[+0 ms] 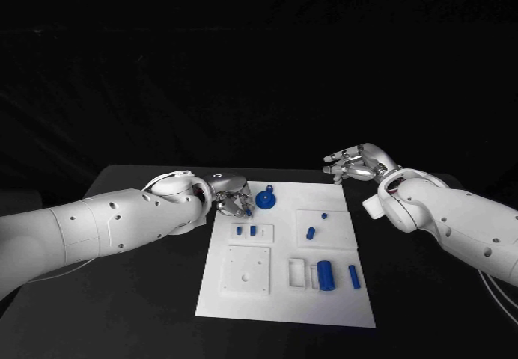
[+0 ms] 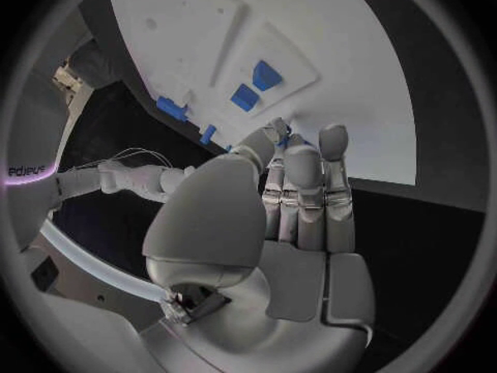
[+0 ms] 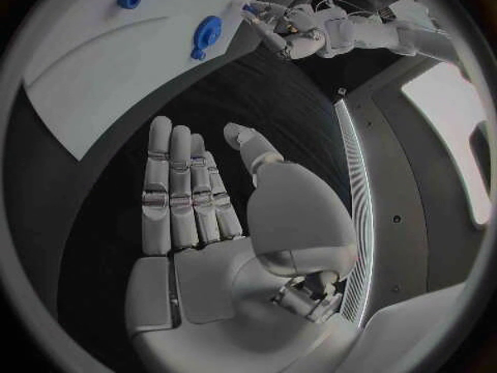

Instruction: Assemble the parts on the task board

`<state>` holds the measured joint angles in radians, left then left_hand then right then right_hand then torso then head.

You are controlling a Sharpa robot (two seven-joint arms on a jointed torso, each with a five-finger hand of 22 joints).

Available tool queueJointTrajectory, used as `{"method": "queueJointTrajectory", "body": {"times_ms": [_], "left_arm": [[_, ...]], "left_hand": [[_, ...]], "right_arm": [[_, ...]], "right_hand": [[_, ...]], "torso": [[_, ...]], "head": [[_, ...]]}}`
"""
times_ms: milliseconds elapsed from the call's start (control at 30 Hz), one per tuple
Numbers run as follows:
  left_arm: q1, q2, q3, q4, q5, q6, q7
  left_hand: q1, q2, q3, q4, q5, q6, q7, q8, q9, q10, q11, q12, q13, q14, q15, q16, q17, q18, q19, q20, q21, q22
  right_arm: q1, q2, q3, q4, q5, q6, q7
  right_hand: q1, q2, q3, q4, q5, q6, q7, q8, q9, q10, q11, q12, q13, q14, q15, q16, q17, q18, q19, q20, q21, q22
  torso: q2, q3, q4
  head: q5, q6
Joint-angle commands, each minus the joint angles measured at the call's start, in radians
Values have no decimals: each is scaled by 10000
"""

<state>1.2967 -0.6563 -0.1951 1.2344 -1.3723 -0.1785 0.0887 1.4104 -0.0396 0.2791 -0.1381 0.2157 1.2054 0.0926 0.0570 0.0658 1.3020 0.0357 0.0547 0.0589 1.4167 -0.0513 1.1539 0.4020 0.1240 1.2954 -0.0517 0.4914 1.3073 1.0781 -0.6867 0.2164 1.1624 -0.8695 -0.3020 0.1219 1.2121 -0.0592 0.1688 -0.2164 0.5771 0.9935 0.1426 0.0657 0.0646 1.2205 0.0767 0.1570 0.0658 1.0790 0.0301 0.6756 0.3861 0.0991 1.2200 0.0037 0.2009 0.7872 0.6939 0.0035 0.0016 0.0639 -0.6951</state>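
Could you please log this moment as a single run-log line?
left robot hand: at task board far-left corner, beside round blue part | right robot hand: open, off board

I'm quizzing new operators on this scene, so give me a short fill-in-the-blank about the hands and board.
1. The task board is coloured ____.
2. The round blue part lies nearest the ____ hand.
3. The right hand, fingers apart, holds ____.

Missing words: white; left; nothing

Left hand [image 1: 229, 196] fingertips hide board spot beneath; tiny part [image 1: 325, 217] shape too small to tell.
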Motion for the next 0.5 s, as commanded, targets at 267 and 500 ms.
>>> {"method": "queueJointTrajectory", "body": {"times_ms": [267,500], "left_arm": [[-51,129,-51,-117,-75,192,23],[-64,167,-61,-155,-76,234,22]], "left_hand": [[-1,-75,26,57,12,-76,-6,57,14,-13,19,39,13,15,87,29,-11,106,-60,-6,78,188],[-1,-75,26,57,12,-76,-6,57,14,-13,19,39,13,15,87,29,-11,106,-60,-6,78,188]], "right_arm": [[-3,30,5,5,-80,91,119],[-4,38,5,1,-80,94,121]], "right_hand": [[-43,13,39,7,15,48,39,-8,-9,25,15,-65,-14,34,-14,55,14,142,7,16,-8,-4],[-43,13,39,7,15,48,39,-8,-9,25,15,-65,-14,34,-14,55,14,142,7,16,-8,-4]], "torso": [[2,-7,10],[-1,-2,13]], "head": [[1,-10],[14,-24]]}}
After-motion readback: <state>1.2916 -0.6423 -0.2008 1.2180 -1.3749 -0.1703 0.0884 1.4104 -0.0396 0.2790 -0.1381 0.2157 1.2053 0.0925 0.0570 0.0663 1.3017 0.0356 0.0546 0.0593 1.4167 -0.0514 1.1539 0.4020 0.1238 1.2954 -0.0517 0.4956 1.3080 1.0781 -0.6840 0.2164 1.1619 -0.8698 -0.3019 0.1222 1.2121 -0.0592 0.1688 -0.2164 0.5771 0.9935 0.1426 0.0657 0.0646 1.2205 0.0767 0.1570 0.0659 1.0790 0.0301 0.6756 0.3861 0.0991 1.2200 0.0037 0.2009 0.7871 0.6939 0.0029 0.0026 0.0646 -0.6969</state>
